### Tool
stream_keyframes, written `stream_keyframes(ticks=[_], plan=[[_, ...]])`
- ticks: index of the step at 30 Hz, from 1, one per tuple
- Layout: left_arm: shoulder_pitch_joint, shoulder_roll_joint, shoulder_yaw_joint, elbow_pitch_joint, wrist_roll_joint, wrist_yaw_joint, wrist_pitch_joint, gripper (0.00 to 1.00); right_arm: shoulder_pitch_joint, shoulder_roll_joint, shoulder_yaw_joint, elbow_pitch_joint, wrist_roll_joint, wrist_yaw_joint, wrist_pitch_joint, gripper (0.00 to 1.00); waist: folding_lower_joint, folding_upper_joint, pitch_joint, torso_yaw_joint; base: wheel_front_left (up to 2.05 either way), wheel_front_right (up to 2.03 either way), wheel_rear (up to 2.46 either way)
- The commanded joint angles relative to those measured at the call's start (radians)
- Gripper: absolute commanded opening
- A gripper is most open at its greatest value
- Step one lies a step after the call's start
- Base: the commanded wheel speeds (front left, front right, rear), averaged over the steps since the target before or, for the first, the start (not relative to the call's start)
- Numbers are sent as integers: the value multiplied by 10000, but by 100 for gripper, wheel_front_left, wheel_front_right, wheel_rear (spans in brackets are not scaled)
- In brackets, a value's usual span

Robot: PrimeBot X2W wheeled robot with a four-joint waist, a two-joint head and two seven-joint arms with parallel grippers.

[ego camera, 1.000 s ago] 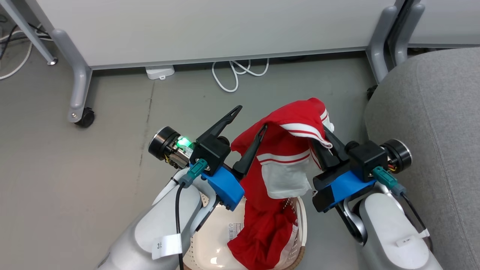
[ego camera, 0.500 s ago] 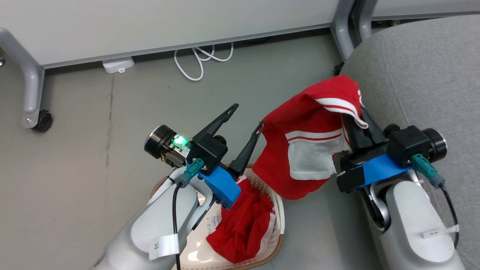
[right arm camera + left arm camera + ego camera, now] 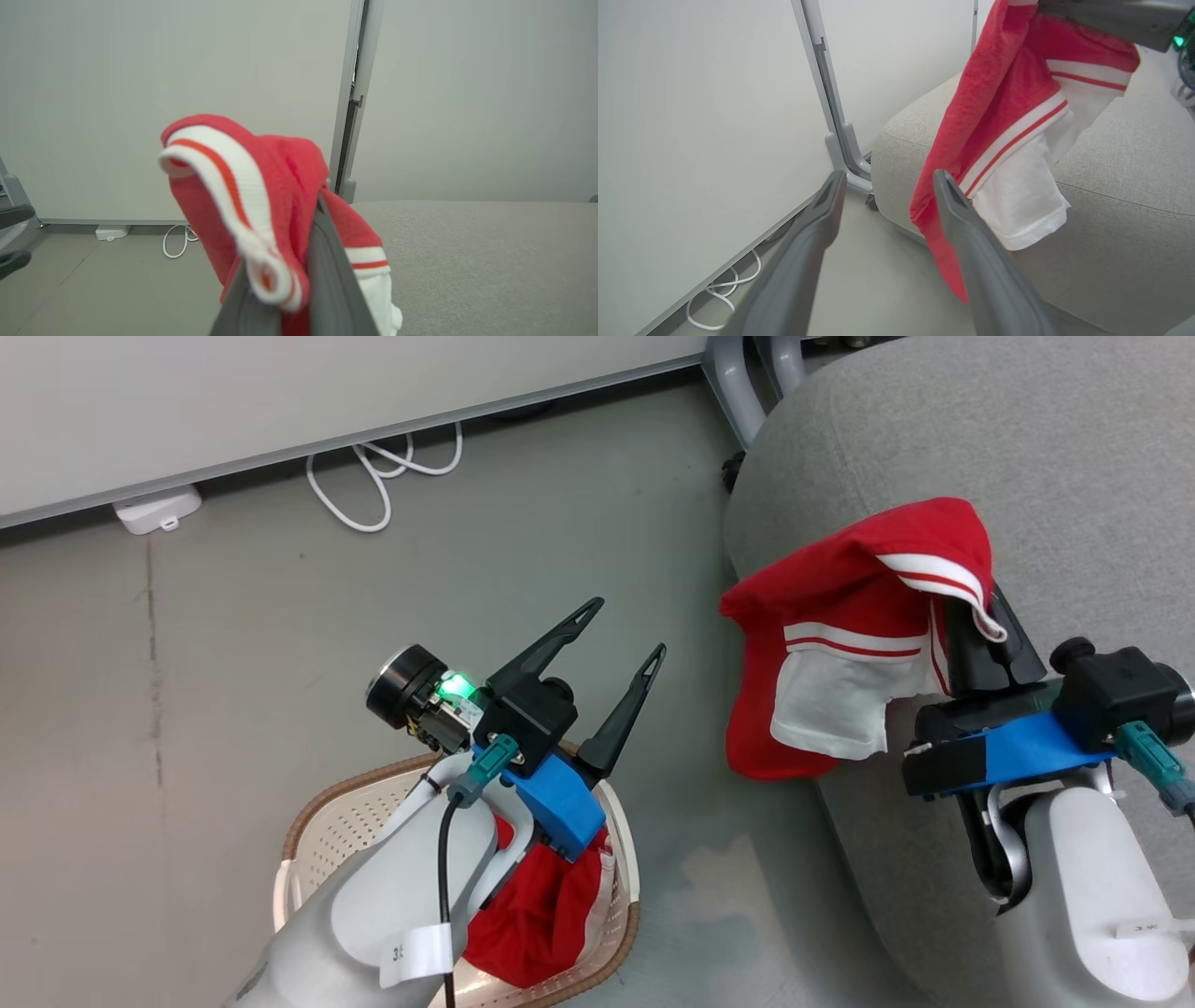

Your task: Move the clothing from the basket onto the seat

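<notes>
**Grippers.** The right gripper [image 3: 991,649] is closed on a red garment [image 3: 840,616], which is held up by a fold near its striped trim. The left gripper [image 3: 629,625] is open and empty, above the basket [image 3: 317,803].

**Task items.** The garment hangs at the rounded edge of the seat [image 3: 934,429]. Its upper part is over the cushion, while the lower hem and white panel are draped down past the edge, toward the floor. Contact with the cushion cannot be confirmed. A second garment [image 3: 541,915] lies in the basket, partly hidden by the left forearm.

**Judgement.** The carry is in hand and release is not yet due. It is advised that the garment be taken inward until the hanging part is fully over the grey fabric. It should then be lowered until the cloth is borne by the seat, and only then should the jaws be parted. If it is released at the edge, the garment is likely to be dragged off by its own hanging weight. The task is judged about half done.
</notes>
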Motion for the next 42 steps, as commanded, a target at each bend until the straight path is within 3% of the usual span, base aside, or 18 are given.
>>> stream_keyframes(ticks=[1, 16, 29, 42], plan=[[-135, 41, 2, -6, 55, -13, -46, 100, 189, 17, -94, -93, 27, 1, -40, 0, 0, 0, 91, -203, 0, 0, 0], [-14, -70, -460, 90, 132, -98, -46, 100, 973, 53, -956, -510, 129, 1, -40, 0, 0, 0, 283, -1037, 0, 0, 0], [82, -156, -542, 86, 111, -108, -46, 100, 1278, 63, -1022, -479, 327, 1, -42, 0, 0, 0, 186, -1235, 0, 0, 0], [-243, 98, -416, -322, 338, -11, -46, 100, -632, -340, -819, -1160, -113, 1, -42, 0, 0, 0, 932, -1245, 0, 0, 0]])
